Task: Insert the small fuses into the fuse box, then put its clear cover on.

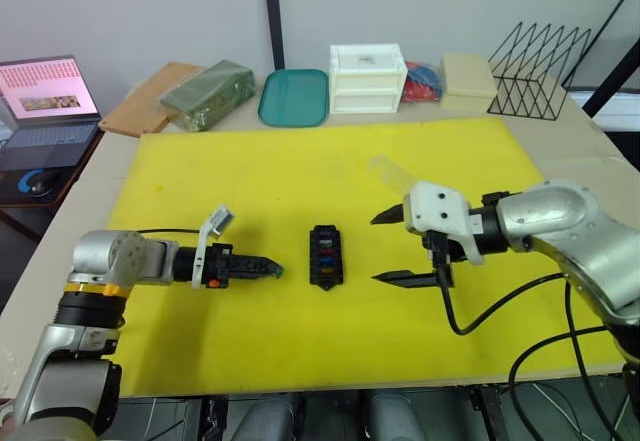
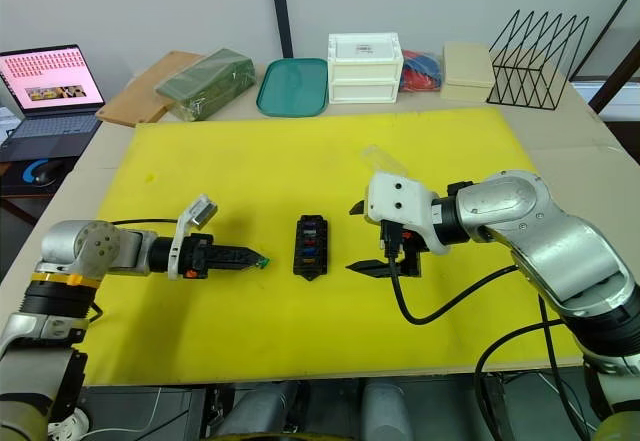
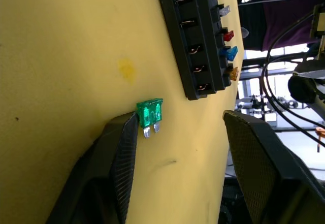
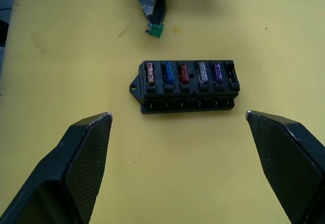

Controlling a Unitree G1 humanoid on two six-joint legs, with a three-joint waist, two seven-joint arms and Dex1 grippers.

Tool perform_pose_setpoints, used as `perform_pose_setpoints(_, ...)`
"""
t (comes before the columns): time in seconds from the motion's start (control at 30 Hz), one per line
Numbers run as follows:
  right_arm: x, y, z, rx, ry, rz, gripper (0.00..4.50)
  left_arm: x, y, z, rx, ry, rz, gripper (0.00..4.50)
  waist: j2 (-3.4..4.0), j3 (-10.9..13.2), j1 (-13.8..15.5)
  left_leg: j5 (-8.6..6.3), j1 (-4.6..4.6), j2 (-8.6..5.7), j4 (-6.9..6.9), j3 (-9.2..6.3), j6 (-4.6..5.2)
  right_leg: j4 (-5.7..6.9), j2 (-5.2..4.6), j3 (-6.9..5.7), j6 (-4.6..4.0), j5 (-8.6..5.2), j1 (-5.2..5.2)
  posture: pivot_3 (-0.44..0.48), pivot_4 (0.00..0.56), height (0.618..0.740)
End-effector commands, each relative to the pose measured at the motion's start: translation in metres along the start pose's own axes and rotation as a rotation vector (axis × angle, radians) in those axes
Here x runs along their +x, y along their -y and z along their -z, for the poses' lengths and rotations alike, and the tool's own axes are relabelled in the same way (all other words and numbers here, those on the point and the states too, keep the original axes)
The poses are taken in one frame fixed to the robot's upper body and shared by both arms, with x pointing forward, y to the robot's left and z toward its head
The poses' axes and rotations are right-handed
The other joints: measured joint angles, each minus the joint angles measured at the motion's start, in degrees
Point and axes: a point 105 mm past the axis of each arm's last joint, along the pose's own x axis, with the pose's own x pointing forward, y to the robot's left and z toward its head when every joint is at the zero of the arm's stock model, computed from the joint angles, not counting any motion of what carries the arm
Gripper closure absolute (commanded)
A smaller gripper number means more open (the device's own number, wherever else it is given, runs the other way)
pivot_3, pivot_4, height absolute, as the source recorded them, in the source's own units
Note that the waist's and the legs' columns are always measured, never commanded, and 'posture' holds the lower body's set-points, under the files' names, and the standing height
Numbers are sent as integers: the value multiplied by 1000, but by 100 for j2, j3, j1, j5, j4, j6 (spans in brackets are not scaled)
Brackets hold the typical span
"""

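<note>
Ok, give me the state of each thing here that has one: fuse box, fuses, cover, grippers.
fuse box: five fuses seated, one end slot empty, uncovered
green fuse: off the mat, stuck against one left finger
clear cover: lying on the mat behind the right gripper
left gripper: open
right gripper: open, holding nothing

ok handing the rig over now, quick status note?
Left gripper: open, green fuse stuck against one finger, just left of the fuse box.
Right gripper: open, empty, just right of the box.
Done: five fuses seated in the box: tan, blue, red, pale, purple. One end slot is free.
Clear cover: on the yellow mat behind the right gripper.
Left: seat the green fuse, then fit the cover.
</note>
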Motion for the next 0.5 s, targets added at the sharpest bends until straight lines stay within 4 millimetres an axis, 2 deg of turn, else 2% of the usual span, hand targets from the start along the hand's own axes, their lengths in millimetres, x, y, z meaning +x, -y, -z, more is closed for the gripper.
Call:
perform_pose_setpoints(0.03,-3,-1,-9,-48,10,12,0,1,-3,3,-1,-3,-9,2974,0,0,-6,0,0,0,0,0,0,0,0,0,0,0,0,0,150,740)
perform_pose_setpoints(0.07,-3,-1,-9,-49,9,12,0,1,-5,4,0,-5,-17,3350,0,0,-9,0,0,0,0,0,0,0,0,0,0,0,0,0,150,740)
perform_pose_setpoints(0.5,-2,0,-8,-49,6,14,0,2,-14,12,23,-28,-53,3350,1,-1,-14,0,0,0,-1,0,0,0,0,0,0,0,0,0,150,740)
